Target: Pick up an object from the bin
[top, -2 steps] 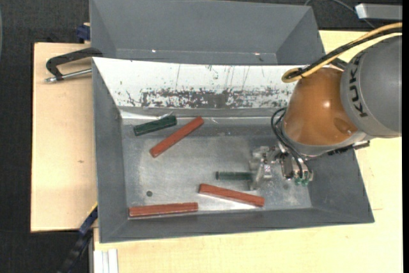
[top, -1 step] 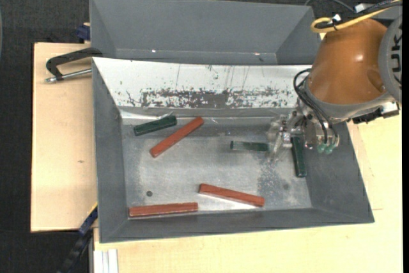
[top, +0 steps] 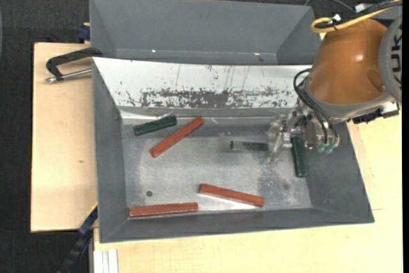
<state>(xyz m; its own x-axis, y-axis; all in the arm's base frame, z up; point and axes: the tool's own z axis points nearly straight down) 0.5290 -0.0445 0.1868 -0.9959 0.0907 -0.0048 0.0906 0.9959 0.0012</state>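
At the frame's right, the hand (top: 291,137) sits low in the grey metal bin (top: 108,137), against a short dark green rectangular bar (top: 299,162) near the right wall. I cannot tell whether it is clenched or released. A good pick would likely mean gripping across the bar's narrow width, then lifting straight up, clear of the wall.

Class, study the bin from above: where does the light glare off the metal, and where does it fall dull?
In the camera view, glare runs as a bright band along the back wall of the bin, above dark scuff marks; the floor shines palely around the diagonal red stick; the side walls look dull grey; the orange cover carries a soft highlight.
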